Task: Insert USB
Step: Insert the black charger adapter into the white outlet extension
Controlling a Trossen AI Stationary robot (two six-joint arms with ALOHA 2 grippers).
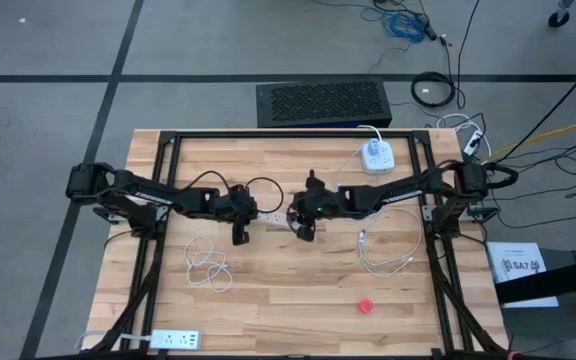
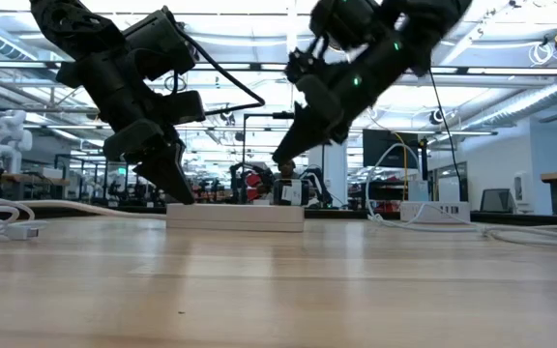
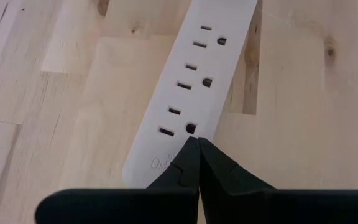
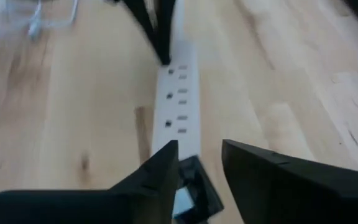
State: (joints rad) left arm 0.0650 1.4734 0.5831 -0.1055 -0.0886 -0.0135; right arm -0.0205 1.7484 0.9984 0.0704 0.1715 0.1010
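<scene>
Both hands at the power strip, its end hidden.

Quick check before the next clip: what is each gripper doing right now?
Left gripper: shut, empty, tips pressed on the end of the white power strip.
Right gripper: fingers apart, nothing held, over the strip's other end.

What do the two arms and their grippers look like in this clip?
Both arms are matte black with chunky jointed links and thin black cables looping beside them. The left gripper has two pointed, wedge-shaped black fingers. The right gripper has broader flat black fingers. A small green light glows on the right arm.
</scene>
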